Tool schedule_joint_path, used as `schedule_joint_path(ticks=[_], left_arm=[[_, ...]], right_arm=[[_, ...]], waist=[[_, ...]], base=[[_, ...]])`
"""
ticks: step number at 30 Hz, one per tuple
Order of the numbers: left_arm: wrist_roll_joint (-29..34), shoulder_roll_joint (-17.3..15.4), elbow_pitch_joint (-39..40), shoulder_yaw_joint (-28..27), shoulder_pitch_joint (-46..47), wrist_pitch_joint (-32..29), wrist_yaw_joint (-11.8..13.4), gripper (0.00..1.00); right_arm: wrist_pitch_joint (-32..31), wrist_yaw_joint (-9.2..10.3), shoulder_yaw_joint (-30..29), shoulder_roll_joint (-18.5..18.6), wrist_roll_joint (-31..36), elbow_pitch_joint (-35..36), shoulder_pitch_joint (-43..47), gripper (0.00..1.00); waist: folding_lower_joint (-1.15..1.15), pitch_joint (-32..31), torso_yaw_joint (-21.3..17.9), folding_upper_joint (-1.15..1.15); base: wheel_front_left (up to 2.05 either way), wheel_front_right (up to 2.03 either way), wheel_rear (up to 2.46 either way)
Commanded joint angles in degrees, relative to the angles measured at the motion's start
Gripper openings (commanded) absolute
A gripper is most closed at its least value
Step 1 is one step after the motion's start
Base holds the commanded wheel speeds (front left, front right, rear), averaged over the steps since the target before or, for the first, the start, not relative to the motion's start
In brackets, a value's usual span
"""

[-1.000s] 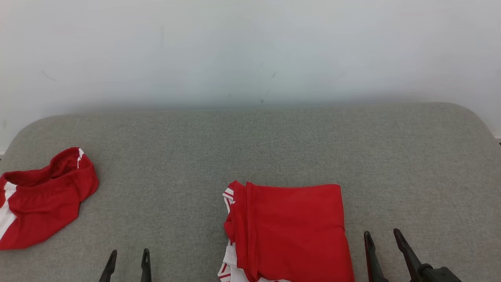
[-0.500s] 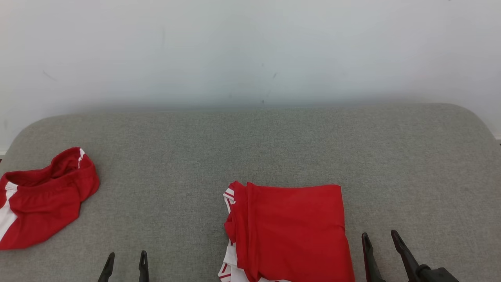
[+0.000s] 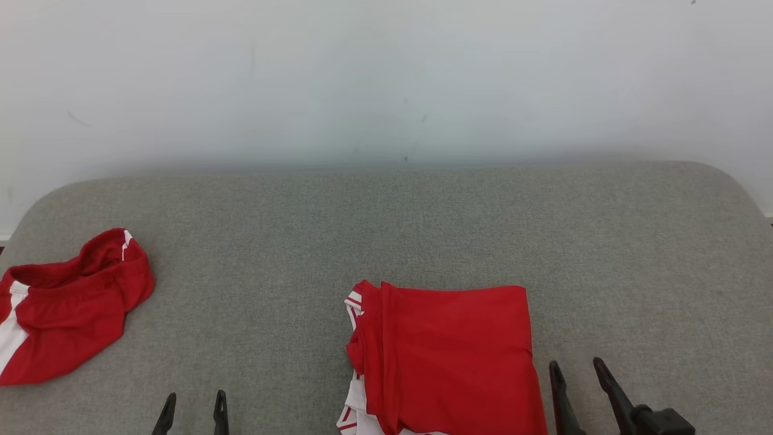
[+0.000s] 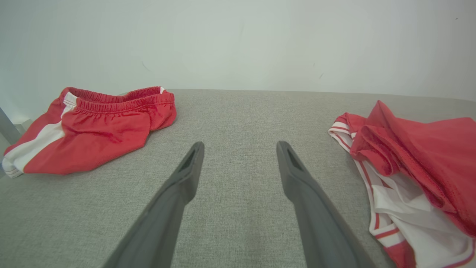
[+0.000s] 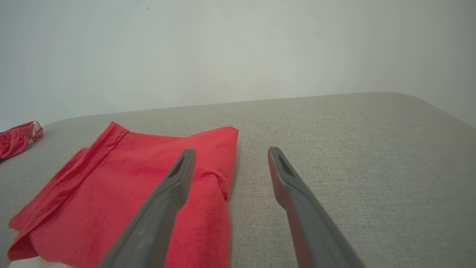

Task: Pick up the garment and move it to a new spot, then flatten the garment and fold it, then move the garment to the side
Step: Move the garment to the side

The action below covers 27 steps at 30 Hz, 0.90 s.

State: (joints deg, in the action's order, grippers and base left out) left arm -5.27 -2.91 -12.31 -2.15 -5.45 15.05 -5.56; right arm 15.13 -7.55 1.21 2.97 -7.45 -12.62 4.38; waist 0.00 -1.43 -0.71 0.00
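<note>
The garment is red with white trim and lies folded into a rough rectangle at the front middle of the grey cushioned surface. White striped layers stick out at its left edge. My left gripper stands open over bare fabric, well left of the garment, and holds nothing. My right gripper is open just off the garment's right edge. In the left wrist view the left gripper points at bare surface, with the garment to the right. The right wrist view has the right gripper straddling the edge of the garment.
A second red piece, shorts with a white side stripe, lies crumpled at the far left; they also appear as shorts and shorts. A pale wall rises behind the surface, whose back corners are rounded.
The right gripper has drifted a little left, toward the garment's right edge, and lower in the head view. The left gripper has barely moved. Both garments lie as before.
</note>
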Motion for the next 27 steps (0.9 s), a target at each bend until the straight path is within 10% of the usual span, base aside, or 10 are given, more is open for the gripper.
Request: schedule_joint_path(ticks=[1, 27], left_arm=[[-0.17, 0.05, -0.16, -0.03, -0.02, 0.10, -0.09, 1.00], [-0.36, 0.04, -1.47, 0.94, 1.48, 0.10, -0.49, 1.00]], right_arm=[[0.07, 0.15, 0.63, -0.16, -0.14, -1.23, -1.55, 1.00], [-0.24, 0.15, 3.07, 0.06, -0.49, -49.86, -27.19, 1.00]], waist=[[0.00, 0.06, 0.06, 0.00], [0.00, 1.68, 3.60, 0.00]], base=[[0.00, 0.00, 0.00], [0.00, 0.00, 0.00]])
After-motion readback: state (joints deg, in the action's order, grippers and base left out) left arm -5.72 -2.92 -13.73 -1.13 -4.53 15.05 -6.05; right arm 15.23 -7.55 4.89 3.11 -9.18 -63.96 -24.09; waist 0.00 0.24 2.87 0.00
